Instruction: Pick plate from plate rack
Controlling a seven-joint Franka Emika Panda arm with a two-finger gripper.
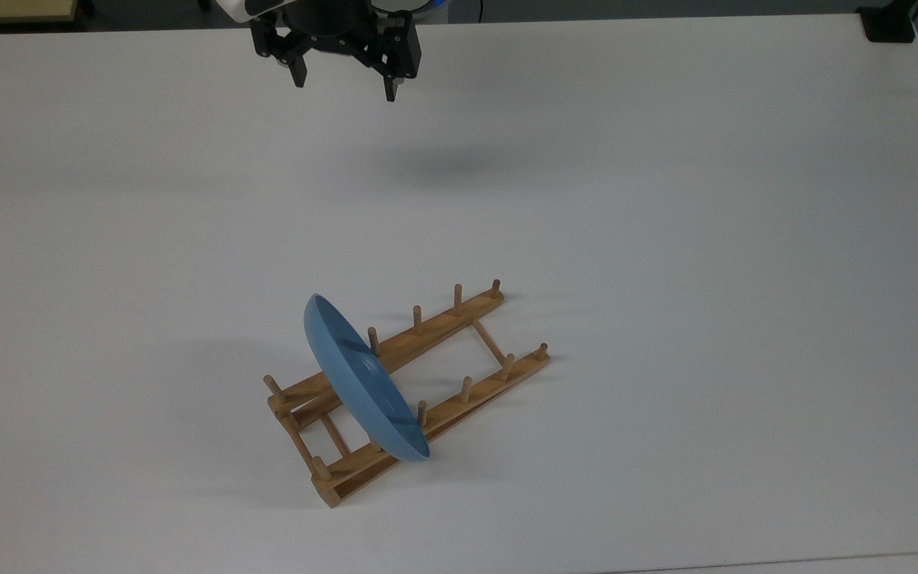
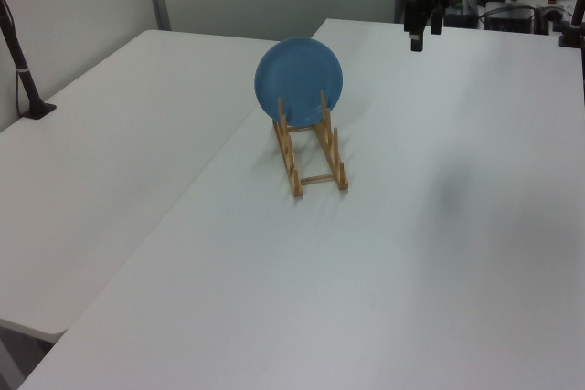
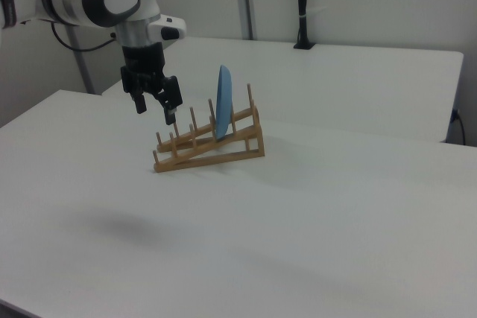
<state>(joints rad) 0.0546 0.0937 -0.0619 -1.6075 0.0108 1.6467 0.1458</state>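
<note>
Near the top edge of the top view, the gripper (image 1: 343, 84) hangs above the white table (image 1: 666, 239) with its two fingers spread apart and nothing between them. Below the middle of that frame, the plate rack (image 1: 459, 375) lies slantwise on the table. The plate (image 1: 359, 379) stands on edge in the rack, between the pegs near its lower-left end. At the left of the right view, the gripper (image 3: 155, 109) hovers well apart from the plate (image 3: 223, 102) and rack (image 3: 216, 147).
</note>
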